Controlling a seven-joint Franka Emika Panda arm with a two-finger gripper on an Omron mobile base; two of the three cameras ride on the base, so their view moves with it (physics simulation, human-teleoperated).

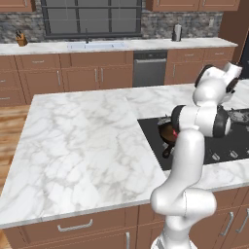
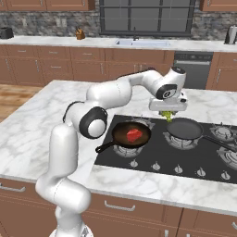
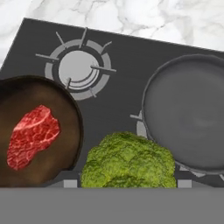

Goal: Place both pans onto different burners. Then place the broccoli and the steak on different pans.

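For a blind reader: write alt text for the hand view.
Broccoli sits at the bottom centre above a black cooktop. To its left a brown pan holds a red steak; to its right is an empty black pan, with a bare burner behind.

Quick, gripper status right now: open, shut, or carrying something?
Gripper: closed on the broccoli, carried above the cooktop beside the empty black pan.

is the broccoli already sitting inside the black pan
No. In the hand view the broccoli is outside the black pan, over the cooktop between it and the brown pan holding the steak.
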